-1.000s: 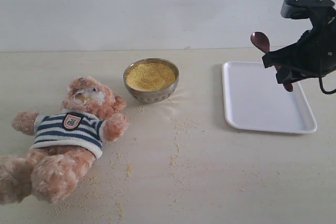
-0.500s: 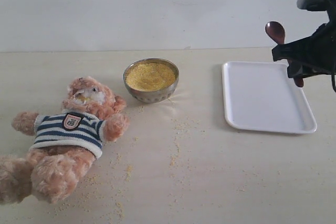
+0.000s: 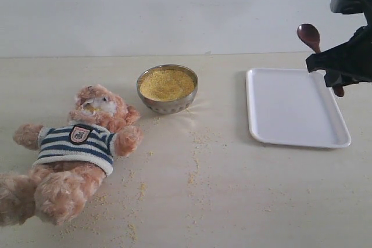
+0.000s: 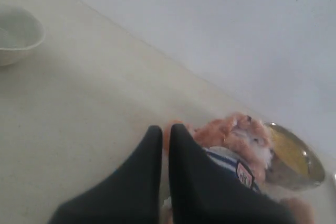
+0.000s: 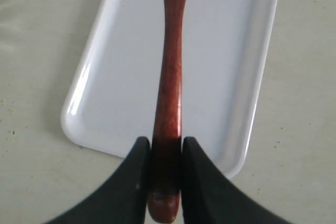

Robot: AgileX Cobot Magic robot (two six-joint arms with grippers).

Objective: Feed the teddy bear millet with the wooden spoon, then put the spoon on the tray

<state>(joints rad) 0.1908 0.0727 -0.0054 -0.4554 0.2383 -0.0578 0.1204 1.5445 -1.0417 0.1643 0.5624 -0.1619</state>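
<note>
1. Right end effector [image 5: 166, 148] is clenched on the spoon [image 5: 170, 77] handle, up in the air over the tray [image 3: 290, 114].
2. Left end effector [image 4: 165, 132] is pinched closed.
3. Teddy bear [image 3: 75, 143] lies on the table [image 3: 244, 190].

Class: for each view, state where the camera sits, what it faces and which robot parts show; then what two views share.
Exterior: off the arms, looking down across the table to the wall; bear, bowl, tray; right arm shows, holding the spoon.
Left wrist: on the left arm, facing the bear; shut left jaws show.
Right wrist: on the right arm, facing down at the tray; right jaws grip the spoon.
Shared: exterior and right wrist both show spoon and tray.
</note>
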